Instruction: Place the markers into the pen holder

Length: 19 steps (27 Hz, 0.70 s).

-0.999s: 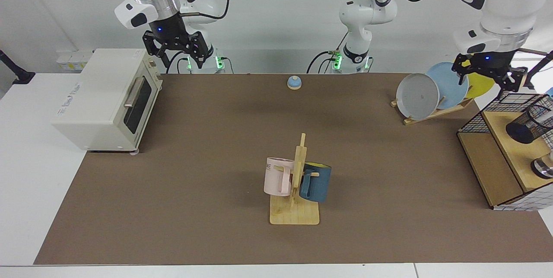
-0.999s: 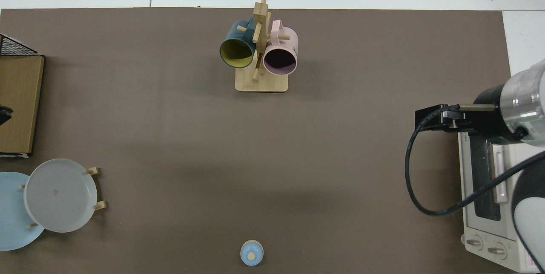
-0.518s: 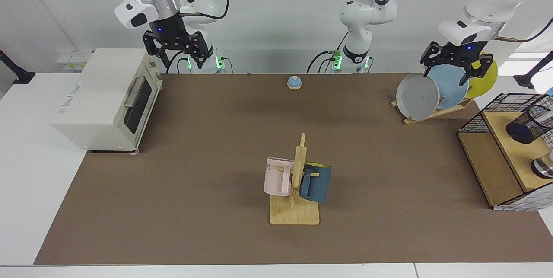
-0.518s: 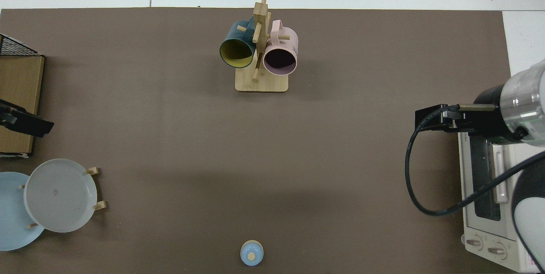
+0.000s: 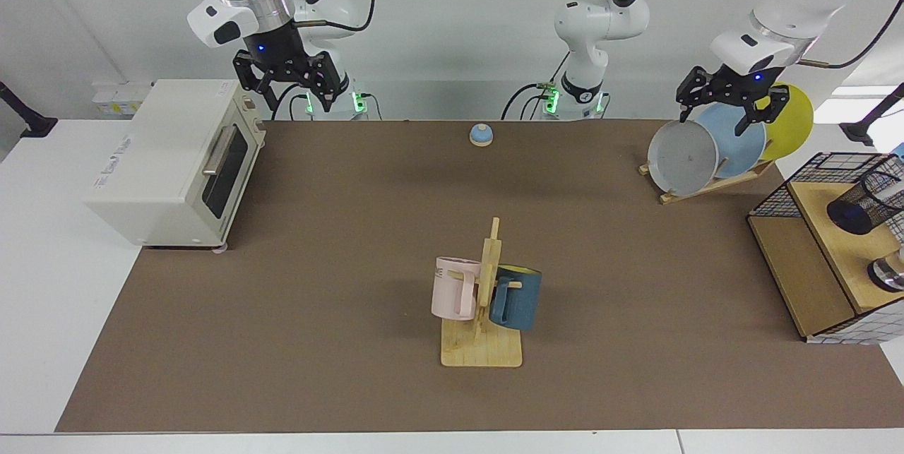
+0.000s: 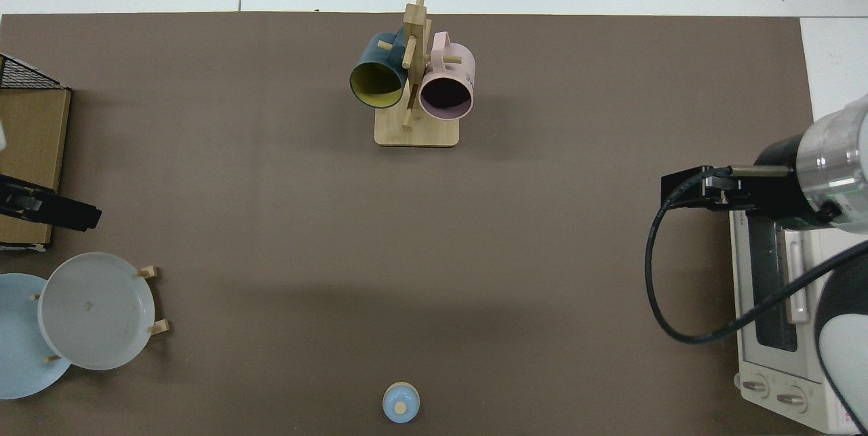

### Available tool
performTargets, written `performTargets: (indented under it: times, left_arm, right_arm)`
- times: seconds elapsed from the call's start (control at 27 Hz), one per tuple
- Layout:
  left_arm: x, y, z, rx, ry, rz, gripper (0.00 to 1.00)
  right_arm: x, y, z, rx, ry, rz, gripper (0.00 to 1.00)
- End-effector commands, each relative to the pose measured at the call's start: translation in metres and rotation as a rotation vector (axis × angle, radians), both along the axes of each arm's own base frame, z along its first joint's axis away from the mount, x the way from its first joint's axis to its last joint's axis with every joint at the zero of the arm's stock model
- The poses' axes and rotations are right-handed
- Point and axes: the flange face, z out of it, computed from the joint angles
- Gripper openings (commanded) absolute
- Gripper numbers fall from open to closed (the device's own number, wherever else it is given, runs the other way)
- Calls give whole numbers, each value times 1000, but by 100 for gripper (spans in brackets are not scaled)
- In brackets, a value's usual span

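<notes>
From the facing view I see my left tool (image 5: pixel 732 102) spread open and empty above the plates (image 5: pixel 684 157); the pen holder (image 5: pixel 863 204) on the wire shelf appears only there. My right tool (image 5: pixel 285 84) hangs open, waiting beside the toaster oven (image 5: pixel 169 157)

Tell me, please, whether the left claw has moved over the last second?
Yes. The left claw has swung away from the wire shelf, and is now above the plates.
</notes>
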Motion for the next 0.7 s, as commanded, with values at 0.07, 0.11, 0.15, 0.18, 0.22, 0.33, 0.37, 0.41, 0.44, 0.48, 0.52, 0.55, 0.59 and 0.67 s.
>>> performTargets:
  times: [0.07, 0.11, 0.15, 0.18, 0.22, 0.33, 0.37, 0.41, 0.44, 0.48, 0.52, 0.55, 0.59, 0.67]
  left_arm:
    - [-4, -3, 4, -3, -19, 34, 100]
    - [-3, -3, 5, -4, -22, 32, 100]
    - [-3, -3, 5, -9, -22, 32, 100]
    - [-3, -3, 5, -10, -22, 32, 100]
    - [-3, -5, 5, -13, -24, 32, 100]
    - [1, -8, 4, -13, -25, 47, 100]
    - [2, -8, 5, -13, -29, 61, 100]
    - [4, -8, 5, -13, -30, 67, 100]
    - [6, -8, 4, -13, -30, 65, 100]
    - [6, -10, 6, -13, -33, 64, 100]
    - [7, -11, 7, -14, -36, 61, 100]
    - [7, -10, 8, -14, -38, 61, 100]
    - [7, -9, 8, -15, -38, 62, 100]
    - [6, -13, 10, -14, -42, 59, 100]
  right_arm:
    - [-3, -4, 0, 7, -18, 20, 100]
    - [-3, -4, 1, 7, -20, 20, 100]
    - [-3, -4, 1, 7, -20, 20, 100]
    - [-3, -4, 1, 7, -20, 20, 100]
    - [-3, -4, 0, 7, -18, 20, 100]
    - [-3, -4, 0, 7, -18, 20, 100]
    - [-3, -4, 0, 7, -18, 20, 100]
    - [-3, -4, 1, 7, -20, 20, 100]
    - [-3, -4, 1, 7, -20, 20, 100]
    - [-3, -4, 0, 7, -18, 20, 100]
    - [-3, -4, 0, 7, -18, 20, 100]
    - [-3, -4, 1, 7, -20, 20, 100]
    - [-3, -4, 1, 7, -20, 20, 100]
    - [-3, -4, 1, 7, -20, 20, 100]
